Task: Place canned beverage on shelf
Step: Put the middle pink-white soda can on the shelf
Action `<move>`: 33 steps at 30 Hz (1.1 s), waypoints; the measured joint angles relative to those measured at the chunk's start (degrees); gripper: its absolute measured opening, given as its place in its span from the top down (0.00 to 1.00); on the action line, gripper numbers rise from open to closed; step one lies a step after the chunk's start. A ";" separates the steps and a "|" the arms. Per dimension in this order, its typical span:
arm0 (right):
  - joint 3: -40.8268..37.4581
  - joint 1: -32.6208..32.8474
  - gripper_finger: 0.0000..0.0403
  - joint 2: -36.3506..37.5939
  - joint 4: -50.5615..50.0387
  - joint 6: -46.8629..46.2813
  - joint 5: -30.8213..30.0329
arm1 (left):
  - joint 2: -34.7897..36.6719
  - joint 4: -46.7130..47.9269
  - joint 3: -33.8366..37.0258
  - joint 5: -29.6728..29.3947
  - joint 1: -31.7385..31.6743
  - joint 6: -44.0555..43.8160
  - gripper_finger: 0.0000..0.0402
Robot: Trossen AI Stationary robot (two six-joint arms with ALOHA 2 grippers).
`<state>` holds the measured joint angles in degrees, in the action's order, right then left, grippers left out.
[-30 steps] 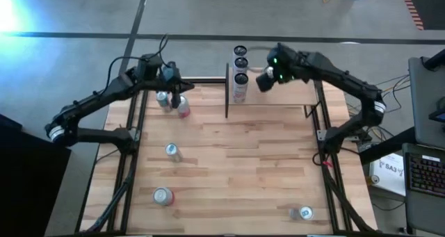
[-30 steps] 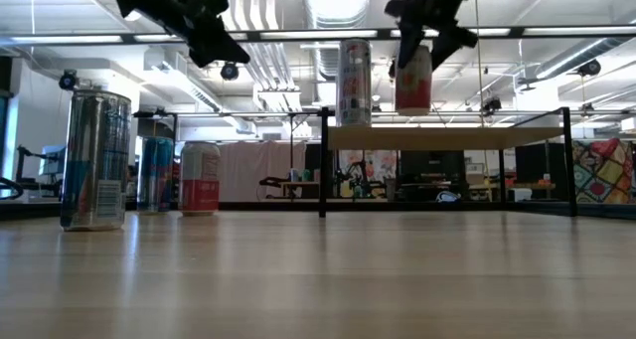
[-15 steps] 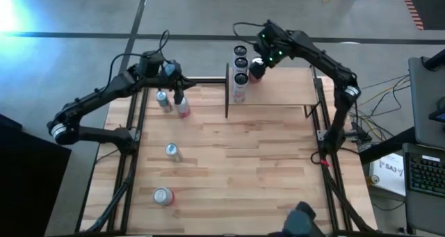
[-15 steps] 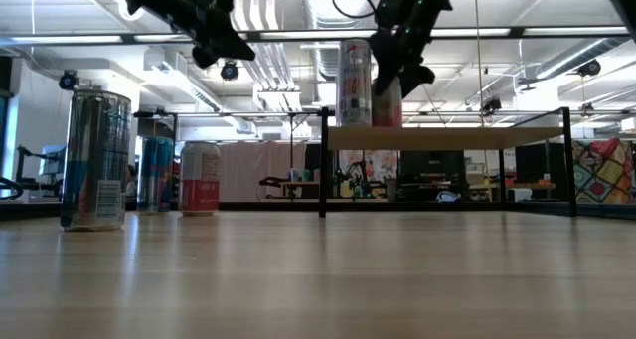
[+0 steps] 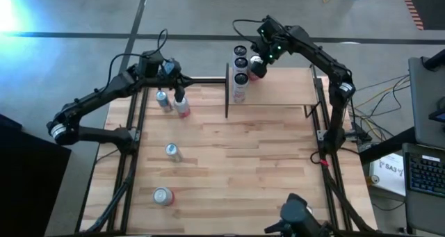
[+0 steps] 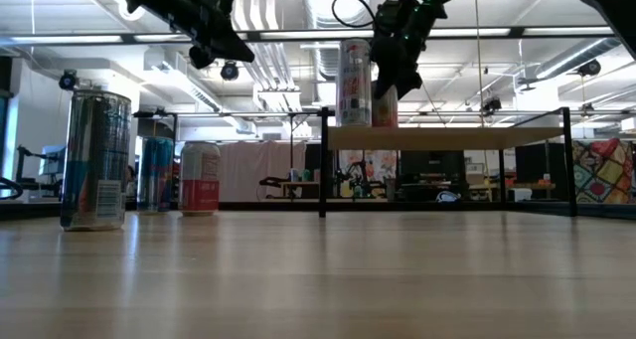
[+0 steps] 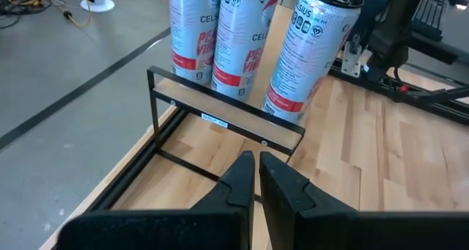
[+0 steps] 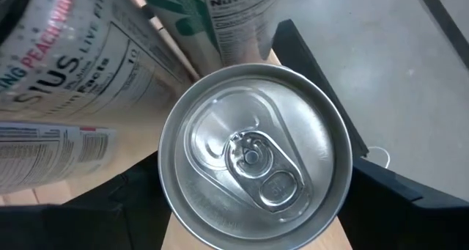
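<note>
The shelf [image 5: 281, 90] is a pale panel in black rods at the table's far right. A row of three tall cans [image 5: 240, 63] stands along its left edge and also shows in the left wrist view [image 7: 238, 37]. My right gripper [image 5: 259, 62] is opening around a pink-and-white can [image 6: 386, 108] right beside that row. My left gripper [image 5: 179, 91] is shut and empty, high above two cans [image 5: 172, 103] that stand on the table's far left. In the low view my left gripper [image 6: 214, 43] hangs well above the table. My right gripper has the can between its two fingers [image 8: 132, 202], which lie on opposite sides of its wall just under the top rim [image 8: 165, 180]. The fingers come from above and point down. The can is upright, its base [image 6: 386, 124] at the shelf's surface; whether it touches, I cannot tell.
Two more cans are on the table's left half, one at mid table [image 5: 172, 151] and one nearer the front [image 5: 163, 196]. A dark object [image 5: 295, 219] shows at the near edge on the right; what it is I cannot tell. Bare tabletop [image 5: 257, 153] lies in front of the shelf.
My right gripper has carried the can toward the table's left and far edges and down, from above the shelf's middle to right beside the row of cans. A dark object has come in at the near right edge and covers the can that stood there.
</note>
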<state>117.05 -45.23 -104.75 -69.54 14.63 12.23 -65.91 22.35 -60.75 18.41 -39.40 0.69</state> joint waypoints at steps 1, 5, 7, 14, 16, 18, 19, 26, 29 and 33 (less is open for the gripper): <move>0.00 0.00 0.25 0.00 0.03 0.22 0.03 | 0.00 -0.06 0.00 -0.02 0.00 0.00 1.00; -0.04 -0.30 0.24 0.04 0.02 0.60 0.18 | 0.00 -0.14 0.00 -0.04 -0.02 0.03 1.00; -0.07 -0.59 0.24 0.07 -0.01 0.74 0.29 | -0.04 -0.41 0.00 -0.73 -0.04 0.10 1.00; -0.13 -0.94 0.17 0.26 -0.11 1.34 0.16 | -0.74 -0.54 0.00 -1.51 -0.10 0.22 1.00; -0.13 -0.94 0.14 0.28 -0.07 1.42 0.02 | -0.96 -0.54 0.00 -1.51 -0.09 0.22 1.00; -0.13 -0.94 0.13 0.36 -0.04 1.44 0.02 | -1.14 -0.54 0.00 -1.48 -0.09 0.22 1.00; -0.13 -0.94 0.13 0.37 -0.03 1.44 0.03 | -1.20 -0.54 0.00 -1.48 -0.09 0.22 1.00; -0.19 -0.94 0.12 0.96 0.31 1.20 0.17 | -0.92 -0.62 0.00 -1.49 -0.09 -0.76 1.00; -0.20 -0.94 0.12 2.24 0.33 0.90 0.22 | 0.04 -1.42 0.00 -1.55 -0.09 -1.03 1.00; -0.20 -0.94 0.12 4.58 0.33 -0.38 0.21 | 0.59 -1.45 0.00 -5.02 -0.09 0.13 1.00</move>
<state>116.86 -46.17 -100.17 -69.21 14.26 12.44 -65.32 20.90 -60.75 13.39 -39.48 0.82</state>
